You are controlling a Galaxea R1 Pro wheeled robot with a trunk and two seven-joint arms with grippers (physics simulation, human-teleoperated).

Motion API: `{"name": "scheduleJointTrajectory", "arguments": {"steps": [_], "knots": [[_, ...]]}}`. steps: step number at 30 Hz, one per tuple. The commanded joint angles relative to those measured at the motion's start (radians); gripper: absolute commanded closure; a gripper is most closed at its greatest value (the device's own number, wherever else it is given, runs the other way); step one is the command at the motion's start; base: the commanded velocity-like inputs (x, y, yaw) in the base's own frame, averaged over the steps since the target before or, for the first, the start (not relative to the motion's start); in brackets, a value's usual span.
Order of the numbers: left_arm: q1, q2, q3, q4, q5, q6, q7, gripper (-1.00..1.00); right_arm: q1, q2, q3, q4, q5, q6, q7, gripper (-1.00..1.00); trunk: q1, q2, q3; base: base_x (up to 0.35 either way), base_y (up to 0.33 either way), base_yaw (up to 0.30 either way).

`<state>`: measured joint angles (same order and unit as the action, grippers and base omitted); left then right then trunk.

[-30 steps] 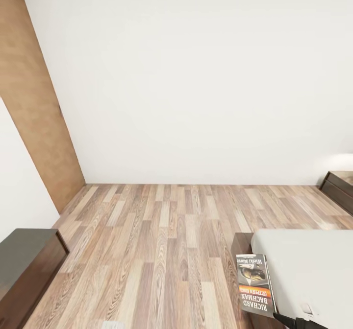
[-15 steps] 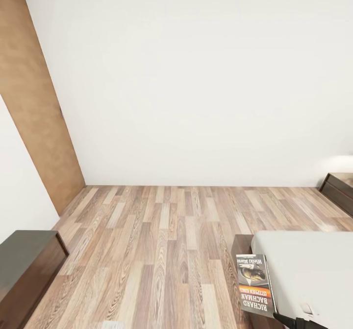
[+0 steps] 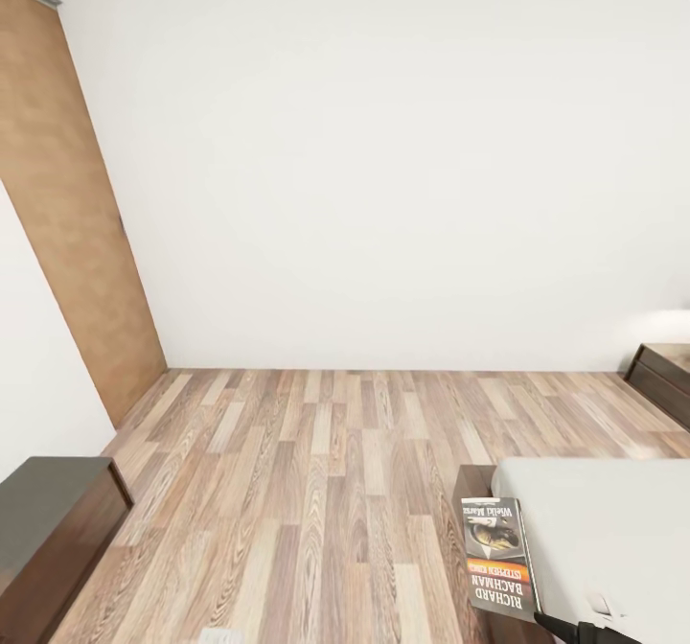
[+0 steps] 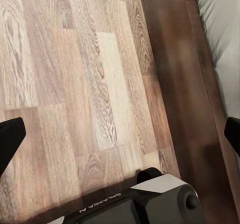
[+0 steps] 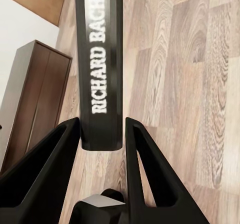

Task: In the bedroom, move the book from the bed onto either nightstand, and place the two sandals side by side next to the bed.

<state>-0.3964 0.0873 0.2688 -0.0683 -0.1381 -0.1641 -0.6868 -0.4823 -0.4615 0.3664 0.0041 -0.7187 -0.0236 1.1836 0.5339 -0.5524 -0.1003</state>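
My right gripper (image 5: 102, 126) is shut on the book (image 5: 99, 59), clamping its black spine with the white "Richard Bachman" lettering. In the head view the book (image 3: 498, 556) hangs cover-up over the near corner of the bed (image 3: 604, 529), above the dark tip of the right gripper (image 3: 565, 630). My left gripper (image 4: 120, 139) is open and holds nothing, over the plank floor beside the dark bed frame (image 4: 185, 84). A dark brown nightstand (image 3: 663, 368) stands by the far wall at the right. The two sandals are out of view.
A low dark cabinet (image 3: 48, 519) stands at the near left and also appears in the right wrist view (image 5: 35, 94). A tan door (image 3: 67, 203) lies along the left wall. Wood-plank floor (image 3: 316, 462) stretches between the cabinet and the bed.
The whole head view has shifted a little downward, so the camera has moved. The book stays in the right gripper at the same spot in the picture.
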Motion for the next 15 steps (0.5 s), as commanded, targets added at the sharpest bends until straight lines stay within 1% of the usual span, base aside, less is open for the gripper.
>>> {"name": "scheduleJointTrajectory", "arguments": {"steps": [1, 9, 15], "knots": [[-0.001, 0.000, 0.007, 0.001, -0.011, -0.006, -0.002, -1.00, -0.001, 0.000, 0.008, 0.000, -0.007, -0.002, 0.002, 1.00, 0.000, -0.002, 0.000, 0.000, 0.000, 0.000], [-0.001, 0.000, 0.007, 0.001, -0.011, -0.006, -0.002, -1.00, -0.001, 0.000, 0.008, 0.000, -0.007, -0.002, 0.005, 1.00, 0.000, -0.002, 0.003, 0.000, 0.000, 0.000], [-0.001, 0.000, 0.007, 0.001, -0.011, -0.006, -0.002, -1.00, -0.001, 0.000, 0.008, 0.000, -0.007, -0.002, 0.007, 1.00, 0.000, -0.002, 0.011, 0.000, 0.000, 0.000]]}}
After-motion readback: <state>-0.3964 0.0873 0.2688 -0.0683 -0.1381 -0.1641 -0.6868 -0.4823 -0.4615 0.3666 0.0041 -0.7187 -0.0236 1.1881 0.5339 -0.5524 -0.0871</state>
